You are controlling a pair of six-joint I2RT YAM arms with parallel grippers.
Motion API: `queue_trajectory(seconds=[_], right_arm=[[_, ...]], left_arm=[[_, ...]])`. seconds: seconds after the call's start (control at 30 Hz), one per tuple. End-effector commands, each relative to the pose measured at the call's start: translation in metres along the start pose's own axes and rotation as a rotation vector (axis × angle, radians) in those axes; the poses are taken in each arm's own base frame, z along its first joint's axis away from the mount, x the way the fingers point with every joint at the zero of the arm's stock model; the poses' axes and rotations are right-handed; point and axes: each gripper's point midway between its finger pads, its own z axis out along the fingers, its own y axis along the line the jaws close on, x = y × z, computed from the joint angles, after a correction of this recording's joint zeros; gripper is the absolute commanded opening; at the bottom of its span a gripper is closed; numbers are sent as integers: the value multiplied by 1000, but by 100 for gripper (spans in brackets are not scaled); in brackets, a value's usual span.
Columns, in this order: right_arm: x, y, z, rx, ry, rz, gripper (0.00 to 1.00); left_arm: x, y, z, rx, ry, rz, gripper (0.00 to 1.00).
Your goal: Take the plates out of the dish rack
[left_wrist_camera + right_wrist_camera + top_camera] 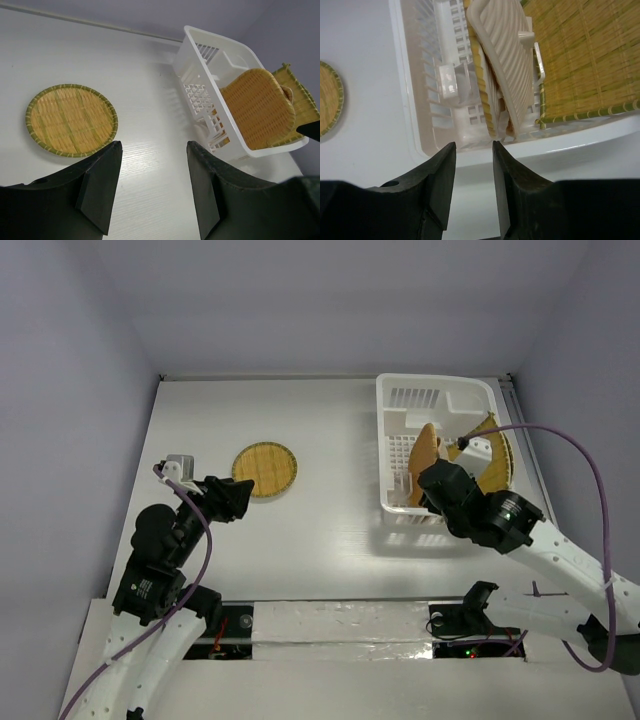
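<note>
Two plates sit in the dish rack [437, 390]: the rounded-square plate [260, 107] on edge, the large square plate [495, 462] leaning at its right side. The left gripper [152, 170] is wide and the right gripper [473, 170], by the rack's near rim, narrowly parted; both are empty. An off-centre pinch could topple the upright plate or drag the rack.

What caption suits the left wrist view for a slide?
Open left gripper; round plate on the table, rounded-square plate and square plate leaning in the dish rack.

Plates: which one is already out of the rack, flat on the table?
The small round plate, lying alone left of the dish rack; the rounded-square plate and the large square plate lean inside it.
</note>
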Motion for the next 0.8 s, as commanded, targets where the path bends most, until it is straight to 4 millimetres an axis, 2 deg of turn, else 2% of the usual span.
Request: queue_trajectory(seconds=[0.0,0.1,0.5,0.77], right_arm=[[-2,-4,7,40,-37,12,41],[1,1,15,32,-33,-1,40],[12,-7,41,113,-26,-37,39],[2,-6,56,186,-68,-63,39]], left_arm=[[-9,-9,0,42,-39,4,51],[-11,-9,0,43,-44,4,51],[-9,-9,1,41,-38,4,51],[-9,-8,1,40,-35,4,51]])
